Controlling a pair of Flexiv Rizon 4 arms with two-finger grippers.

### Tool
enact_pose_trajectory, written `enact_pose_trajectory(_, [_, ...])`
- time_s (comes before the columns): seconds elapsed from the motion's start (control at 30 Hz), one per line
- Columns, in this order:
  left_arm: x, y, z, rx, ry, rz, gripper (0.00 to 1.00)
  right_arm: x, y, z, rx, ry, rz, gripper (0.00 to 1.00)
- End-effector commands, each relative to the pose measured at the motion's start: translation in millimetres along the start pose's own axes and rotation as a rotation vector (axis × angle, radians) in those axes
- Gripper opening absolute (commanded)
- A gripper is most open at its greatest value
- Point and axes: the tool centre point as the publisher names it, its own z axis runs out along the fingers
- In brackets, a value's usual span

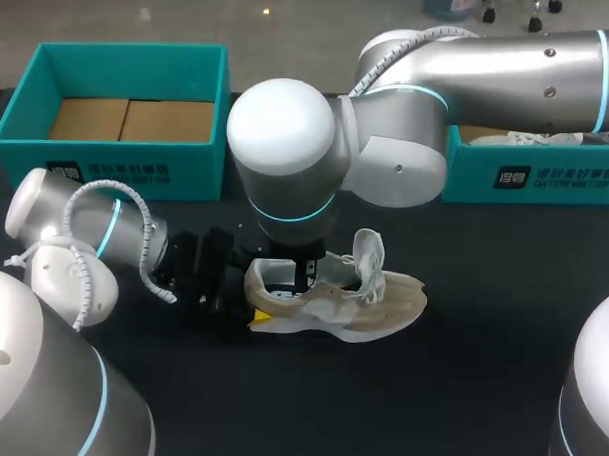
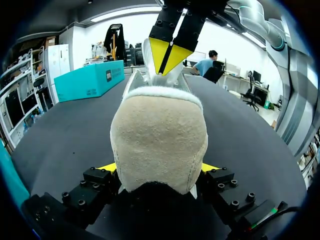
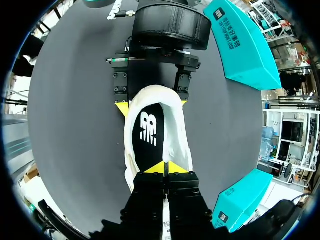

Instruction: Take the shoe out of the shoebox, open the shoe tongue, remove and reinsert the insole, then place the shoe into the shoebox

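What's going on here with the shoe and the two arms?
The shoe sits on the table, outside the two teal boxes at the far edge. The left claw is shut on its heel. The right claw comes down from above with its tips together inside the opening, at the front of the black insole, which lies in the shoe. Whether it actually pinches the insole can't be told.

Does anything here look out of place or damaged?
Only the tongue stands out: it is pulled up, away from the opening. The shoe sits upright, its heel gripped by the left hand. Nothing looks damaged.
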Motion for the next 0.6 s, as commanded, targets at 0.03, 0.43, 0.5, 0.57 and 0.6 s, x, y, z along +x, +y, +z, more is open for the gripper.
enact_pose_trajectory(0.03, [0.0, 1.9, 2.1, -0.003, -0.002, 0.0, 0.0, 0.6, 1.8, -0.2, 0.004, -0.002, 0.001, 0.0])
enact_pose_trajectory(0.43, [0.0, 1.9, 2.1, -0.003, -0.002, 0.0, 0.0, -0.6, 11.7, 34.2, 0.003, 0.06, -0.032, 0.0])
enact_pose_trajectory(0.5, [0.0, 1.9, 2.1, -0.003, -0.002, 0.0, 0.0, -0.1, 10.9, 40.5, 0.008, 0.063, -0.037, 0.0])
enact_pose_trajectory(0.57, [0.0, 1.9, 2.1, -0.003, -0.002, 0.0, 0.0, -0.2, 7.9, 46.2, 0.013, 0.072, -0.04, 0.0])
enact_pose_trajectory(0.6, [0.0, 1.9, 2.1, -0.003, -0.002, 0.0, 0.0, -0.5, 5.7, 49.0, 0.017, 0.081, -0.037, 0.0])
